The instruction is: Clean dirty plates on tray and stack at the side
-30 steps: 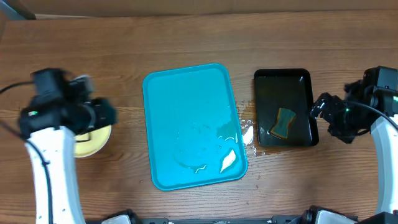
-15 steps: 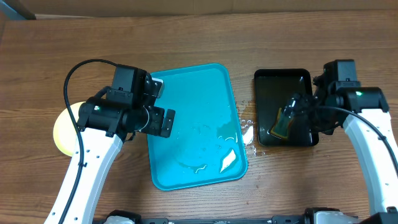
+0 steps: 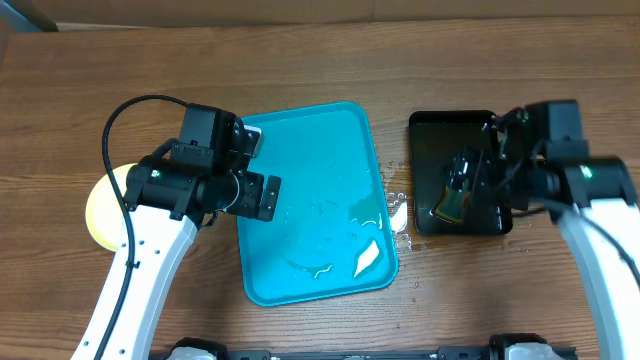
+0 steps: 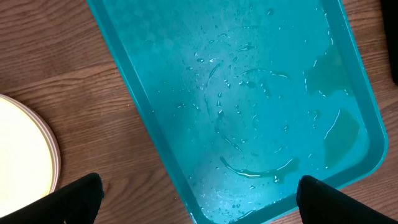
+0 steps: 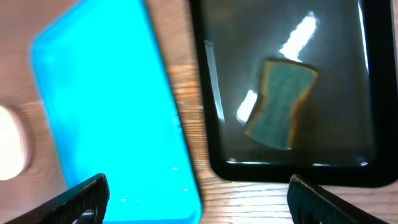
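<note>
The turquoise tray lies mid-table, wet, with puddles and no plate on it. It fills the left wrist view and shows at the left of the right wrist view. A stack of plates with a pale yellow one on top sits on the table left of the tray, partly hidden by my left arm; its edge shows in the left wrist view. My left gripper is open and empty over the tray's left rim. My right gripper is open and empty above the black tray.
A black tray stands right of the turquoise one and holds a green-yellow sponge in shallow water. Water drops lie on the wood between the two trays.
My left arm swung from over the plate stack to the tray's left rim, then held still. My right arm came in from the right over the black tray and shifted slightly more.
</note>
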